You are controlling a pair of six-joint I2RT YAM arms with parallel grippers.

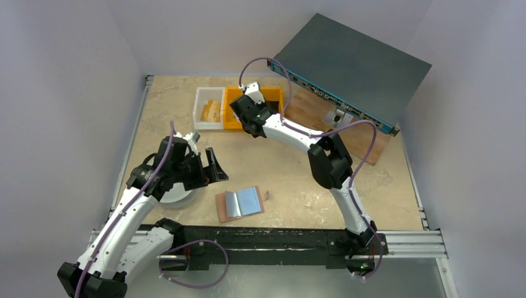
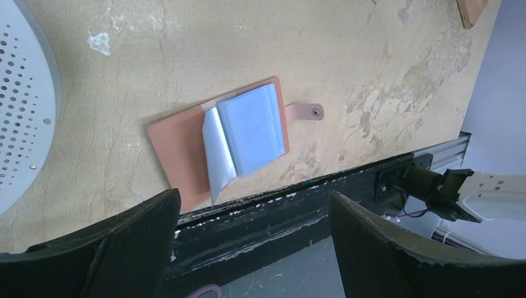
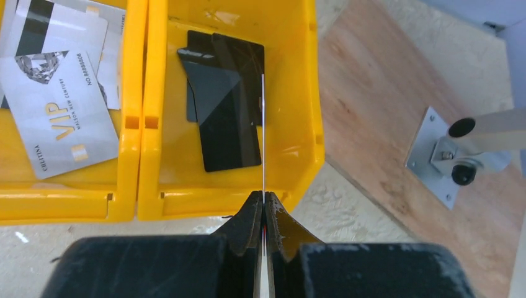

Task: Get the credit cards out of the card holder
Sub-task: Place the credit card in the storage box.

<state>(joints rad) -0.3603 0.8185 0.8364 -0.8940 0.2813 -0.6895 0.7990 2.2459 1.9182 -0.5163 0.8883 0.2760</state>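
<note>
- Card holder point(image 1: 239, 203) lies open and flat on the table point(image 1: 291, 180), close to its near edge and between your 2 arms; its pinkish-tan leather faces down, pale blue sleeves face up, and the snap tab point(image 2: 305, 112) sticks out to one side.
- Your left gripper point(image 2: 254, 202) hangs above and just beside the holder with its fingers spread wide — nothing sits between them and they touch nothing.
- Your right gripper point(image 3: 263, 202) is at the far side of the table, over a yellow bin point(image 3: 298, 93); its jaws are pressed together on a thin card point(image 3: 263, 124) seen edge-on, so you cannot tell its colour.
- In that bin you see 3 black cards point(image 3: 226, 118) overlapping on the floor; the neighbouring bin point(image 3: 133, 155) holds a silver VIP card point(image 3: 59, 118) on top of others.
</note>
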